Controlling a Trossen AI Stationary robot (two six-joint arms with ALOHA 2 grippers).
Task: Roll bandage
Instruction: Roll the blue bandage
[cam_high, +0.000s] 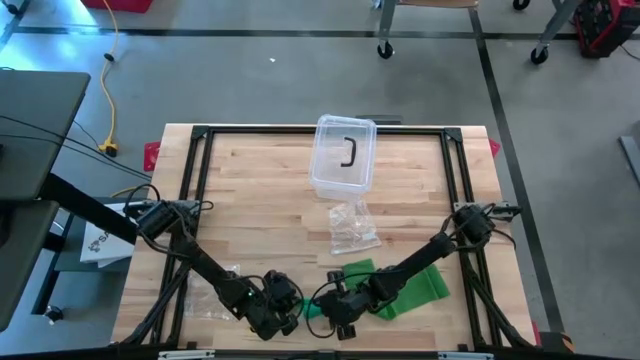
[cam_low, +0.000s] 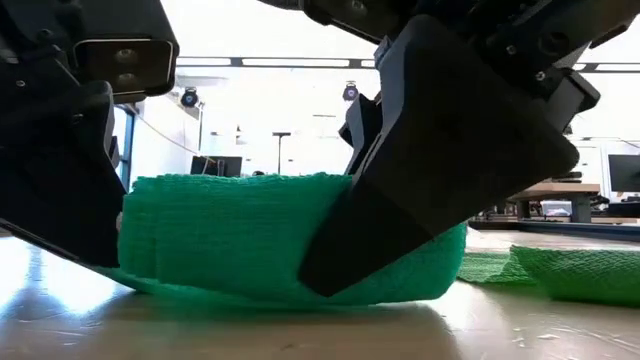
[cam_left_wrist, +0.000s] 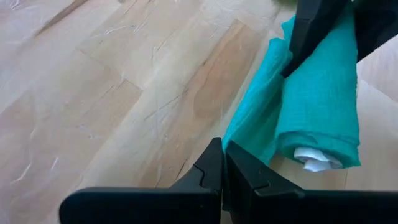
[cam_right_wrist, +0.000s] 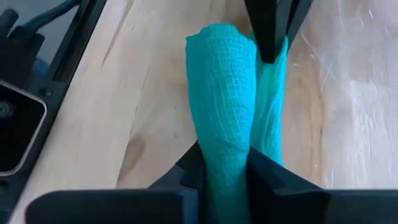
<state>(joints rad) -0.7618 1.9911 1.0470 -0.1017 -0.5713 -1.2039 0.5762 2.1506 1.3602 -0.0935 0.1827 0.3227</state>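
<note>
We judge the bandage (cam_right_wrist: 221, 124) to be light, soft and easily crushed, a loosely woven gauze that should grip well against the pads but will slacken or unwind if we let go of its free layer; the best hold, to our eye, is across the rolled part near one end, where the layers are thickest and a pale core (cam_left_wrist: 313, 159) shows; it is green, with an open mesh texture, partly rolled into a fat cylinder, while the unrolled tail (cam_high: 422, 284) is beside the roll, at the left gripper's fingertips; the roll sits near the table's front edge, between the two grippers; the right gripper (cam_right_wrist: 222, 163) has its fingers pressed on either side of the roll's end, squeezing it; the left gripper (cam_left_wrist: 222, 163) has its fingers closed together, their tips just beside the roll's loose edge, and whether they pinch any cloth we cannot tell; farther back stand a clear plastic box (cam_high: 343, 155) and a crumpled clear wrapper (cam_high: 353, 226)
</note>
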